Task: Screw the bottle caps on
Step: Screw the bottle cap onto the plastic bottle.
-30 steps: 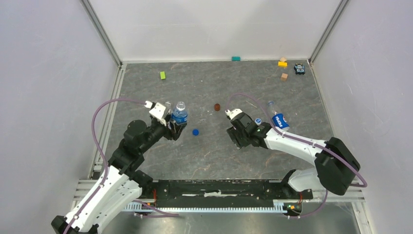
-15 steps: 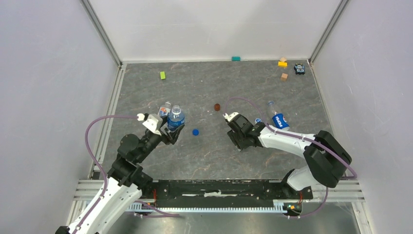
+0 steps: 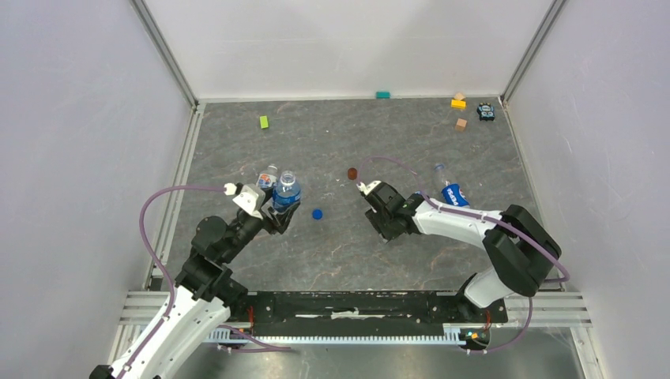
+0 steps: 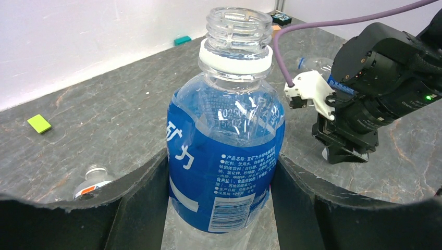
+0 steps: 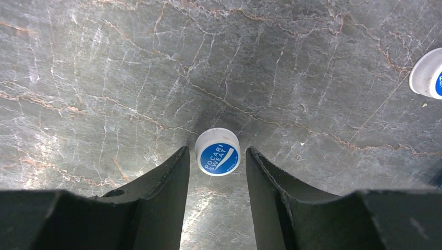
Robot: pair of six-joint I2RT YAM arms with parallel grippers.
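Note:
My left gripper (image 3: 278, 215) is shut on an upright, uncapped bottle (image 3: 286, 192), its fingers on both sides of the blue label (image 4: 226, 151). A second bottle (image 3: 267, 178) lies on its side just behind it. A third bottle (image 3: 452, 193) lies on its side at the right. My right gripper (image 3: 385, 225) points down, open, with a whitish-blue cap (image 5: 218, 152) on the table between its fingertips and not touched. Another whitish-blue cap (image 5: 428, 73) lies to the right of it. The solid blue cap (image 3: 317, 213) lies between the two grippers.
A dark red-brown disc (image 3: 352, 173) lies behind the right gripper. A green block (image 3: 264, 121), a teal block (image 3: 383, 95), a yellow block (image 3: 458, 103), a tan block (image 3: 461, 124) and a small dark toy (image 3: 486, 112) lie near the back wall.
My left gripper has kept its bottle next to the second bottle. My right gripper has come down a little, over the cap.

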